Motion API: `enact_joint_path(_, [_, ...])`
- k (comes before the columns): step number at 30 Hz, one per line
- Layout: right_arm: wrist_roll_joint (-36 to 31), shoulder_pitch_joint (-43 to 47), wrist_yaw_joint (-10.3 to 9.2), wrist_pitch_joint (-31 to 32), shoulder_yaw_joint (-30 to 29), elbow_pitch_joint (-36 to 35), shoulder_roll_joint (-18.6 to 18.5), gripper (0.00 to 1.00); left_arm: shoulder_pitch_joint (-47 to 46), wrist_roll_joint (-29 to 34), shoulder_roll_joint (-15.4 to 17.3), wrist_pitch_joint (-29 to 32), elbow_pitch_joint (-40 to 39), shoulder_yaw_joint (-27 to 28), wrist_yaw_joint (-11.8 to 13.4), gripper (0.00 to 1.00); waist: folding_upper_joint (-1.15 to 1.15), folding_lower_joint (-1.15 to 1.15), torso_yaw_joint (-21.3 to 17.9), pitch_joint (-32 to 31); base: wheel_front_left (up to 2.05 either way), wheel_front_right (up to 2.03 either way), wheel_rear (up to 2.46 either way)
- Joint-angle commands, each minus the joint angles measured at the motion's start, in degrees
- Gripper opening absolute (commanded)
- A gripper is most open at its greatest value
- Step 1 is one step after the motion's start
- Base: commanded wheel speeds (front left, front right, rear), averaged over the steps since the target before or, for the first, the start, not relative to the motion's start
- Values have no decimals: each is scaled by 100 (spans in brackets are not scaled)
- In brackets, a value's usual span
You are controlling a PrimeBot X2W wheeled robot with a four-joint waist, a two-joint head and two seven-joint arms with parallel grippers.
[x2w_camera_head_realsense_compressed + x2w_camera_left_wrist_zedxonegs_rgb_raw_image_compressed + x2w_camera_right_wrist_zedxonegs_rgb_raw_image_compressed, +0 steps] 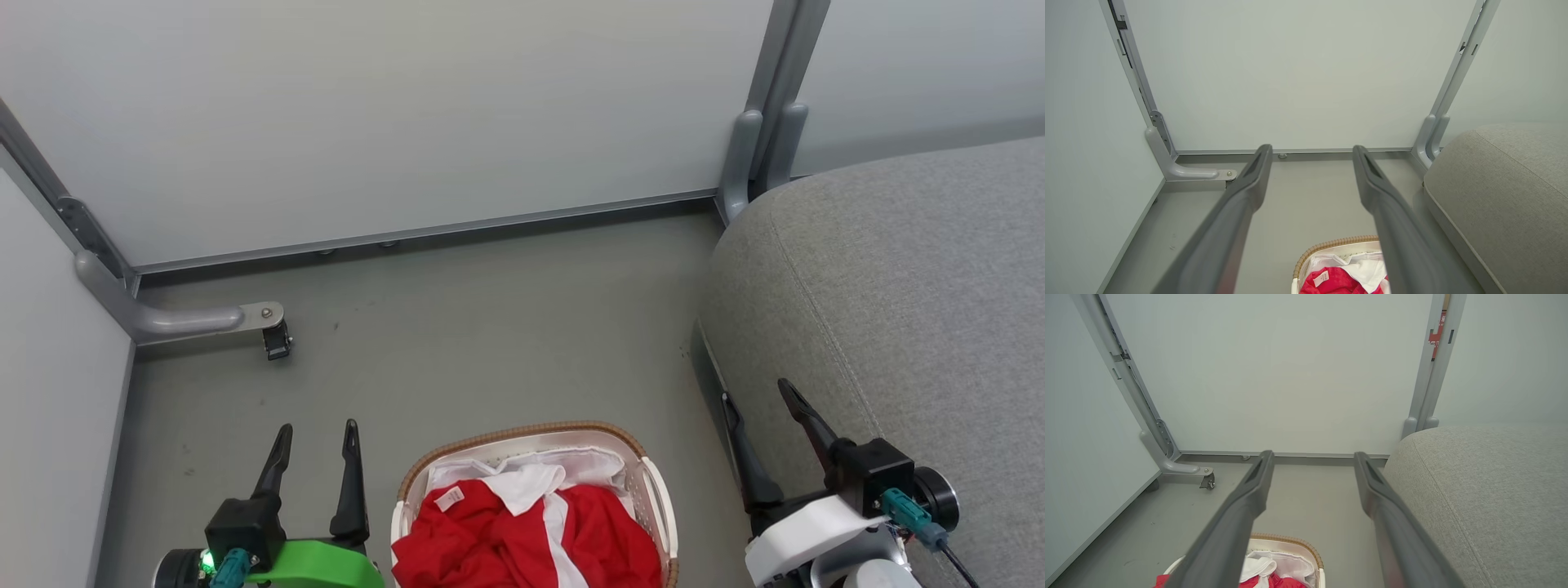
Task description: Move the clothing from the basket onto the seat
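Left tool (317, 426) and right tool (754, 390) gape; clothing (457, 531), basket (522, 430) cut off below.

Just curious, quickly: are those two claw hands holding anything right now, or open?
Left gripper: open, holding nothing.
Right gripper: open, holding nothing.

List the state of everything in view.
clothing, heaped in the basket, not gripped.
white fabric, crumpled in the basket.
basket, upright on the floor, loaded.
seat, no clothing on the visible part.
left gripper, open, holding nothing.
right gripper, open, holding nothing.
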Motion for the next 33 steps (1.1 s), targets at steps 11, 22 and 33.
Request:
enact_joint_path(11, [-55, 52, 0, -42, -2, -35, -33, 100, 25, 99, 40, -45, 48, -15, -26, 100, 0, 0, 5, 25, 0, 0, 0])
enact_joint_path(22, [-70, 32, 0, -42, -51, -64, -33, 100, 1, 74, 40, -45, 56, -79, -42, 100, 0, 0, 4, 102, 0, 0, 0])
enact_joint_path(33, [-154, -281, 0, -42, -279, -250, -33, 100, -613, 140, 37, -44, 248, -561, -231, 100, 0, 0, -80, 800, 0, 0, 0])
